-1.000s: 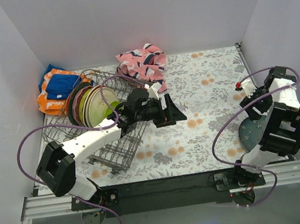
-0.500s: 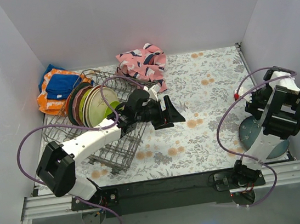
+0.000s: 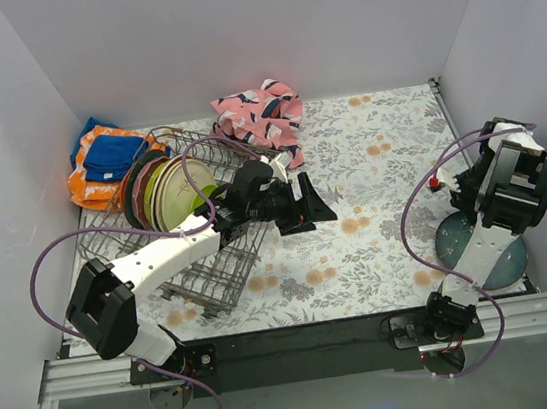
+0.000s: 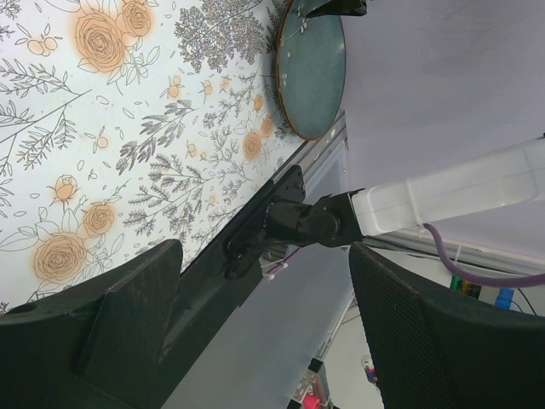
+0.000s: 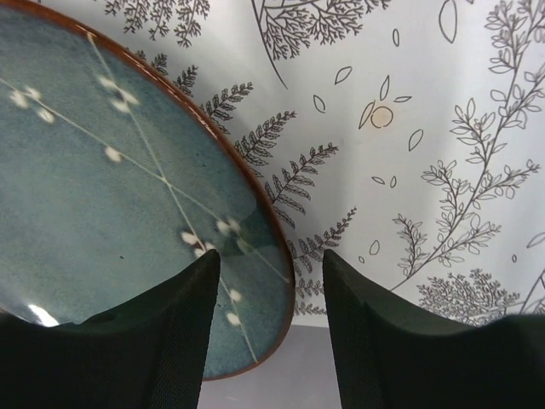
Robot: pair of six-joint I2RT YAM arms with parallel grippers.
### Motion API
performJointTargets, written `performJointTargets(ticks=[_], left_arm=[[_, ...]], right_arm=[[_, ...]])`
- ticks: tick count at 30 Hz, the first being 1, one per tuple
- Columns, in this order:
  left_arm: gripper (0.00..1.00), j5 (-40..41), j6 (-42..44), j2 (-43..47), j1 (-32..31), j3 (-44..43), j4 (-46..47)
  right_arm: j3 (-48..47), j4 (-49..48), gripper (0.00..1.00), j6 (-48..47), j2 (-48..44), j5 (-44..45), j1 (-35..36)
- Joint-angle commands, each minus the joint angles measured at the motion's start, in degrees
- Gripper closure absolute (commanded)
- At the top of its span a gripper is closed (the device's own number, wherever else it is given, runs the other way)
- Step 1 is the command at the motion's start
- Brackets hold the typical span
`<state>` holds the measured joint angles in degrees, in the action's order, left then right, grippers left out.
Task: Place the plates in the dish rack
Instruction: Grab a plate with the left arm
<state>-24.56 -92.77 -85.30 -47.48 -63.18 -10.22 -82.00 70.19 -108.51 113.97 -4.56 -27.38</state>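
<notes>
Left hand (image 4: 264,256) spread, teal plate (image 4: 311,68), floral table (image 4: 128,128)

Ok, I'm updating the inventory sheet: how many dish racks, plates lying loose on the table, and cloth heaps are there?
dish rack: 1
teal plate, not racked: 1
cloth heaps: 2 (pink patterned cloth, orange and blue cloths)
Total: 4, leaving out the racked plates, too overlapped to count.

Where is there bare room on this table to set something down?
Bare floral tablecloth lies far right, past the pink patterned cloth, and along the near middle, between the grey wire dish rack and the teal round plate. Crowded far left: rack, upright plates, orange and blue cloths.
</notes>
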Motion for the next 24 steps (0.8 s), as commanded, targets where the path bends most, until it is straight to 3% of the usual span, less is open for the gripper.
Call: performJointTargets(ticks=[1,8,13,17,20,24], left_arm=[[0.23,1.0,0.6,1.0,-0.3,-1.8,-0.8],[0.23,1.2,0.8,0.3,-0.4,-2.2,-1.4],[0.23,1.4,0.8,0.2,-0.4,-2.4,-1.6],[0.23,1.6,1.0,0.1,-0.4,-2.4,-2.0],[0.23,1.6,1.0,0.0,-0.4,-2.4,-2.1],[0.23,1.9,1.2,0.3,-0.4,-2.3,-2.3]], right_arm=[[-3.2,5.2,0.43,-2.3,2.7,2.4,-0.3],[-4.0,5.2,0.47,-1.3,5.7,3.3,0.4],[-4.3,5.3,0.58,0.2,7.3,1.8,1.1],[-4.7,5.3,0.78,2.4,8.4,0.6,2.1],[-6.2,5.2,0.87,4.6,9.9,-0.4,2.6],[-7.5,5.3,0.92,6.6,11.4,-2.2,3.4]])
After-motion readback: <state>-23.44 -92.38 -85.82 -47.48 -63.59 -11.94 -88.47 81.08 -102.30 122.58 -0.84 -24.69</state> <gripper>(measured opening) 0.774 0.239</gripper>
